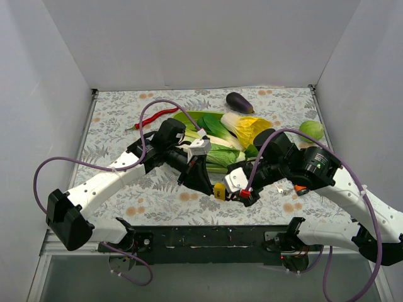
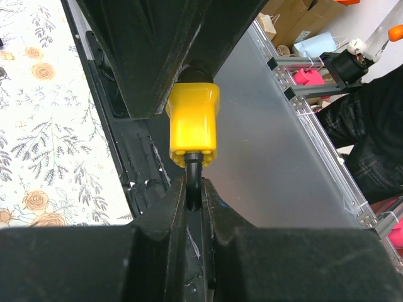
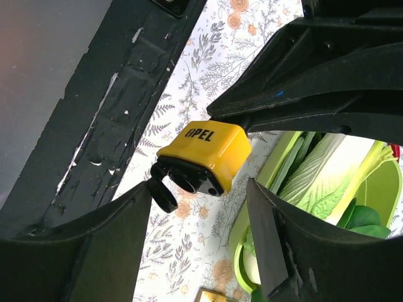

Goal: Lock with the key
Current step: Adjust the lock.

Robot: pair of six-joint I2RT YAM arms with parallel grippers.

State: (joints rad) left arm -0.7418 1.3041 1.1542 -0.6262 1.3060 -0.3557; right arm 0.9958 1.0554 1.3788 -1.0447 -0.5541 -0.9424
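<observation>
A yellow padlock (image 1: 219,190) hangs above the front half of the table between the two arms. My left gripper (image 2: 194,189) is shut on its black shackle (image 2: 193,182), with the yellow body (image 2: 194,126) pointing away from that camera. In the right wrist view the lock (image 3: 208,148) shows its black underside, and a small black cover flap (image 3: 162,194) hangs open. My right gripper (image 3: 201,196) stands open just to the right of the lock, facing its underside, its fingers on either side and touching nothing. I cannot pick out the key for certain; a small silvery piece (image 1: 279,188) lies on the cloth by the right arm.
A green tray (image 1: 196,116) of toy vegetables sits mid-table, with an aubergine (image 1: 239,101), a red chilli (image 1: 154,116) and a green ball (image 1: 311,129) around it. A brass-coloured object (image 3: 217,295) lies below the right gripper. The black base rail (image 1: 208,236) runs along the front edge.
</observation>
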